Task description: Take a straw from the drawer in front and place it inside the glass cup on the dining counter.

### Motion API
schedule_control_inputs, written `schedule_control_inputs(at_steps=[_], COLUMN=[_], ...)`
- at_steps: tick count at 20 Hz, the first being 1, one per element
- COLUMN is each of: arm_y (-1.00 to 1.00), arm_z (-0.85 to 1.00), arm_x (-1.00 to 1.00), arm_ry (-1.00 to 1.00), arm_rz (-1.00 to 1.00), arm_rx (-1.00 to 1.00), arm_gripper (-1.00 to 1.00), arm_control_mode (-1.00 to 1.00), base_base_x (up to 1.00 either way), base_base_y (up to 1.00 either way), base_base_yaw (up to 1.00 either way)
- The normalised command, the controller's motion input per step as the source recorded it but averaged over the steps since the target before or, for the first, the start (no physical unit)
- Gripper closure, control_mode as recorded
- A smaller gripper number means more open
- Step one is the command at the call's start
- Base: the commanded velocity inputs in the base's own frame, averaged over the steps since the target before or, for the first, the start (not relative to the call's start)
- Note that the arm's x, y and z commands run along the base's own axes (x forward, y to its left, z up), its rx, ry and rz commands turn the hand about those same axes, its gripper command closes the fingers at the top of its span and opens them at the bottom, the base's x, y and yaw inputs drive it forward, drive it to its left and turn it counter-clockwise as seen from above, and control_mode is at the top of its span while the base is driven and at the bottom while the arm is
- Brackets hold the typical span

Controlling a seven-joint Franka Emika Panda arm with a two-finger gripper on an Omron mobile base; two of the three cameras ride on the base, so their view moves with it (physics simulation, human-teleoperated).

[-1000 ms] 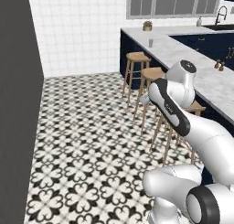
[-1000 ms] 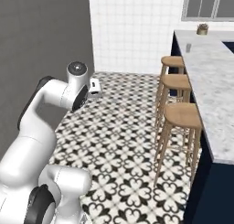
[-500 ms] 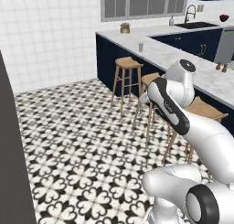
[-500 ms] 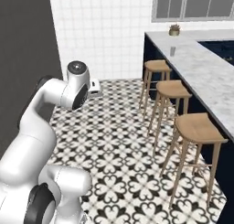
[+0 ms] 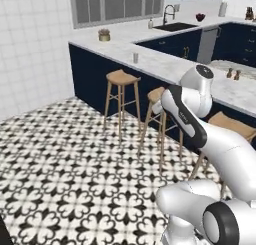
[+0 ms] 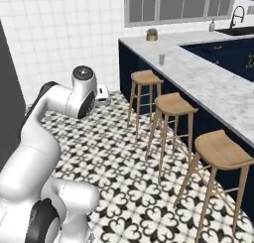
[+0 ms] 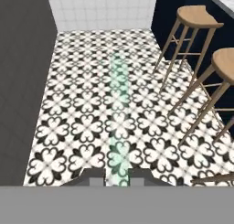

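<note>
My gripper is shut on the straw, a thin pale greenish stick that runs up from between the fingertips over the patterned floor. In the right base view the hand hangs left of the stools, well short of the counter. The glass cup stands upright on the dining counter, a speckled marble slab on a navy base. The drawer is out of view.
Three wooden stools line the counter's near side. A tan pot with a plant sits at the counter's far end. A dark tall surface stands to the left. Black-and-white tiled floor lies open.
The whole picture has shifted: the base has turned, bringing the counter, stools and cup toward the middle of both base views. The arm keeps its pose, still gripping the straw.
</note>
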Motion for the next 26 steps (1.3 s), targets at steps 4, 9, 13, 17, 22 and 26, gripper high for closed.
schedule_control_inputs(at_steps=[4, 9, 13, 17, 22, 26], arm_y=[0.00, 0.00, 0.00, 0.00, 0.00, 0.00], arm_z=[0.00, 0.00, 0.00, 0.00, 0.00, 0.00], arm_x=[0.00, 0.00, 0.00, 0.00, 0.00, 0.00], arm_ry=[0.00, 0.00, 0.00, 0.00, 0.00, 0.00], arm_rz=[0.00, 0.00, 0.00, 0.00, 0.00, 0.00], arm_rx=[0.00, 0.00, 0.00, 0.00, 0.00, 0.00], arm_gripper=[1.00, 1.00, 1.00, 1.00, 1.00, 1.00], arm_control_mode=[1.00, 1.00, 1.00, 1.00, 1.00, 1.00], base_base_x=[1.00, 1.00, 0.89, 0.77, 0.72, 0.74], base_base_y=[0.92, 0.98, 1.00, 1.00, 1.00, 1.00], base_base_yaw=[-0.47, -0.48, -0.46, -0.44, -0.44, -0.45])
